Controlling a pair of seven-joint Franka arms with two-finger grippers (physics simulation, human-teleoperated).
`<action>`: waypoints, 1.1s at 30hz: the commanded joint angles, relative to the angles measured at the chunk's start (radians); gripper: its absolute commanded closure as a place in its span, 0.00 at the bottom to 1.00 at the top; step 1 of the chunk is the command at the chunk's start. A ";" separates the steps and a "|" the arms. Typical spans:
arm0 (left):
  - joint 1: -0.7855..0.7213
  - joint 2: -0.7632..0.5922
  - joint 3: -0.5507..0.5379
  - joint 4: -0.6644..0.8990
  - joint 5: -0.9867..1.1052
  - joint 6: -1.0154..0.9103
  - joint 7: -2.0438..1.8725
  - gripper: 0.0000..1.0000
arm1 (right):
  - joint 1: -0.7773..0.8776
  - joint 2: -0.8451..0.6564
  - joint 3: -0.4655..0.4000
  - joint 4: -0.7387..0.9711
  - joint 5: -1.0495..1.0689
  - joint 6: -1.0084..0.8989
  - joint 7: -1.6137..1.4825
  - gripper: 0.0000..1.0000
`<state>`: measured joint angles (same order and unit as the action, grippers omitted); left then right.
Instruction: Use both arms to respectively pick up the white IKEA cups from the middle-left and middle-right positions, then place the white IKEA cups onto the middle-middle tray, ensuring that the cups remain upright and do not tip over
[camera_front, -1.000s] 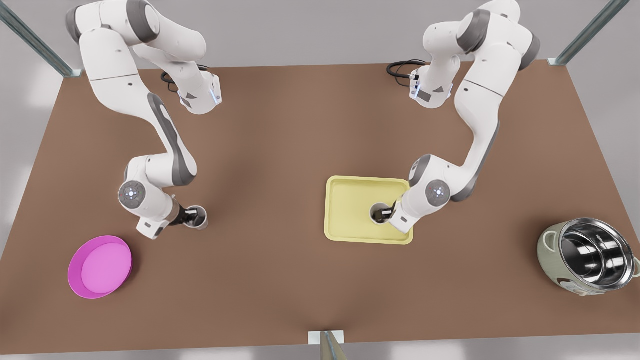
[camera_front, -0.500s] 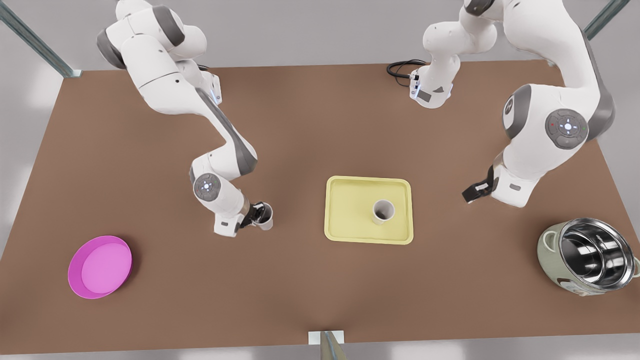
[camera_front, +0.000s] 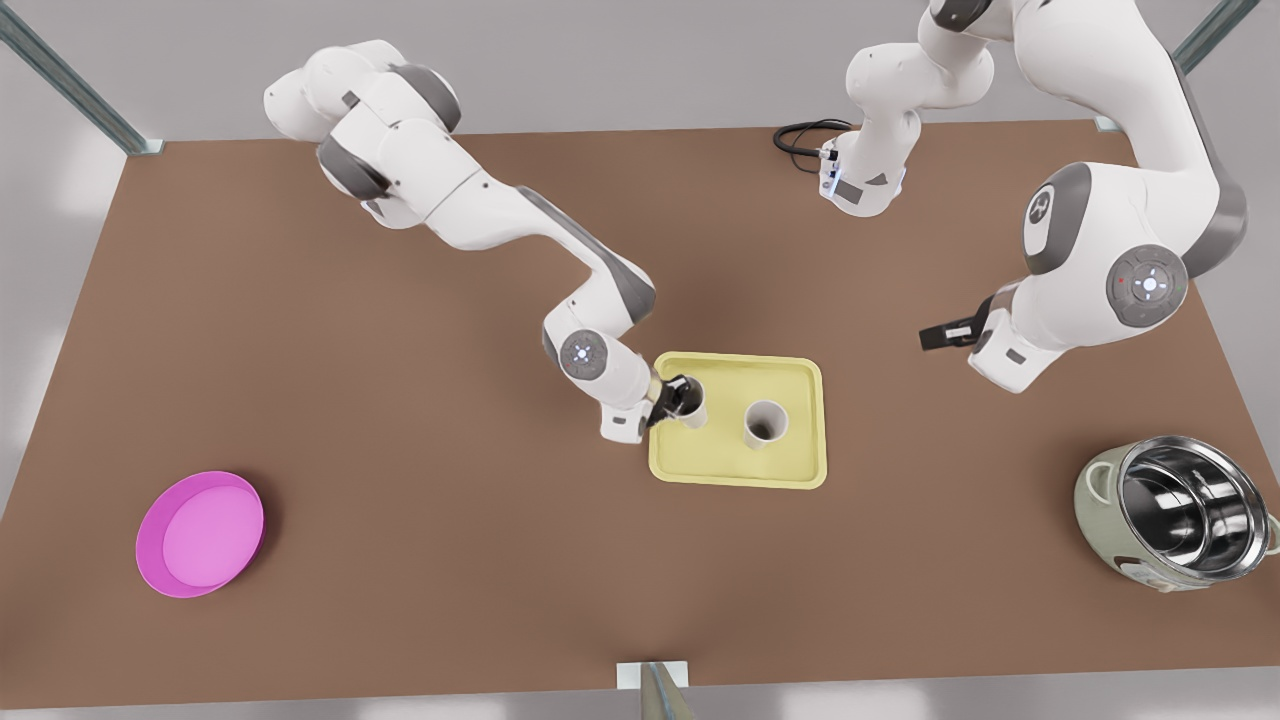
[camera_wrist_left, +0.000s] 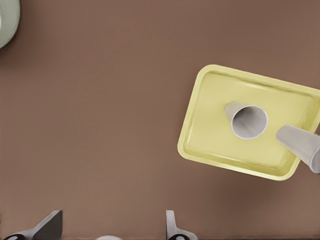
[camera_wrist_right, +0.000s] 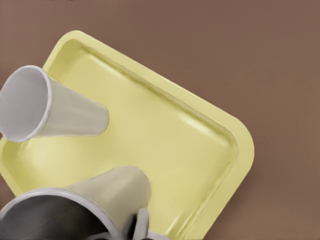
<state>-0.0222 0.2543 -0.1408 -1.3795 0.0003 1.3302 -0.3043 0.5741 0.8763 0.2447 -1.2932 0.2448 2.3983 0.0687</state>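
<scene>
One cup (camera_front: 766, 423) stands upright on the tray (camera_front: 790, 470), released, so half the job looks done. The second cup (camera_front: 689, 403) is upright in the right gripper (camera_front: 672, 398), clamped at its rim just inside the tray's edge on the front view's left; whether its base touches the tray I cannot tell. Lowering and letting go remain. The left gripper (camera_front: 935, 338) waits well clear toward the desk's (camera_front: 500, 560) far edge, fingers spread and empty. A pink bowl (camera_front: 200, 534) and green pot (camera_front: 1170, 515) sit near opposite near corners; only the standing cup, close beside, could be knocked.
</scene>
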 joint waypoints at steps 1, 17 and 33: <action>-0.001 -0.001 0.000 0.000 -0.003 -0.026 0.159 0.00 | 0.010 0.018 0.001 0.018 0.053 0.015 0.235 0.79; -0.005 0.000 -0.002 0.002 -0.002 -0.025 0.159 0.00 | 0.012 0.064 -0.031 0.040 0.034 -0.068 0.230 0.00; -0.008 0.000 -0.002 0.002 -0.002 -0.025 0.159 0.00 | -0.120 -0.106 -0.022 0.028 0.034 -0.386 0.194 0.00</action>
<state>-0.0303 0.2559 -0.1423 -1.3779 -0.0022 1.3061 -0.1713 0.4821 0.7844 0.2181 -1.2651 0.2862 2.2054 0.2550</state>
